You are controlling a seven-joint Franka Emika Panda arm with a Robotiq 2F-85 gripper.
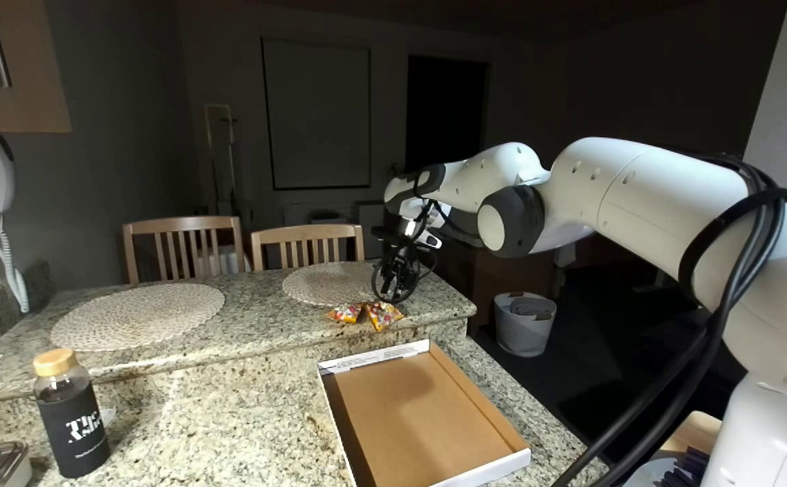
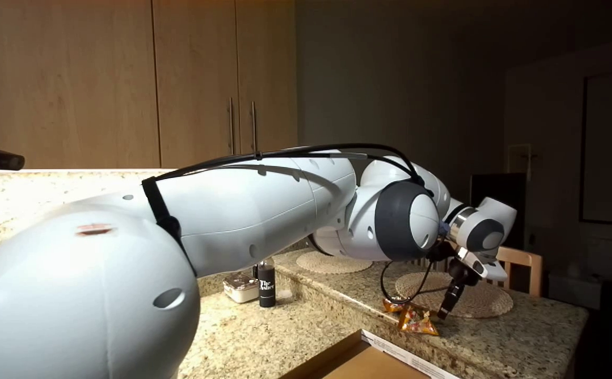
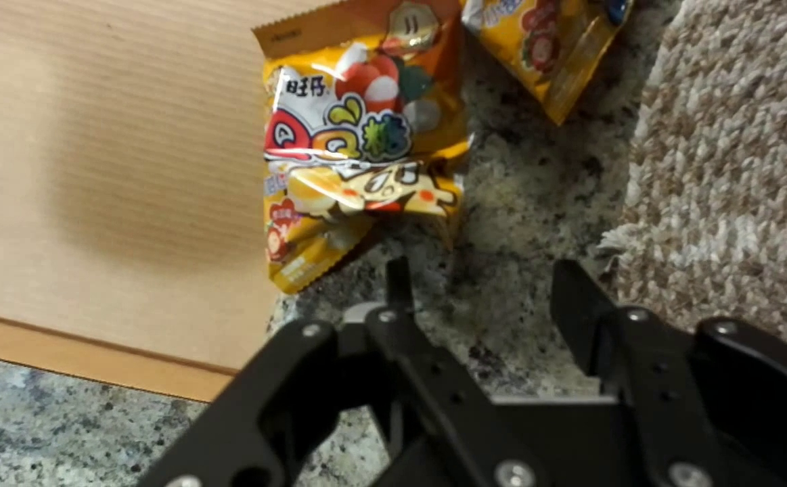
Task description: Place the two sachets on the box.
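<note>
Your table [image 1: 244,412] is speckled granite on two levels, with a raised ledge [image 1: 258,316] running behind the lower part. Your arm [image 1: 677,203] fills a big chunk of both exterior views, reached way out over that ledge. Up there you've got two round woven placemats [image 1: 137,316], the second mat [image 1: 325,283] closer to the ledge's open end. The box [image 1: 427,419] sits on the lower level, right below the ledge, open side up, white rim, plain brown cardboard inside. Your dark bottle [image 1: 72,416] with the tan cap stands upright on that same level, well apart from the box.

Your hand [image 3: 481,277] angles down over the ledge, and the wrist view makes it obvious: fingers spread, bare granite showing through the gap. Tiniest of all, your two yellow-orange sachets [image 1: 383,316] both lie on the ledge near its front edge, one level above the box. The nearer sachet [image 3: 366,135] is just ahead of your fingertips in the wrist view, cartoon face and all. The second sachet [image 3: 542,51] is right beside it, partly out of view there, and you can't tell if the two touch.
</note>
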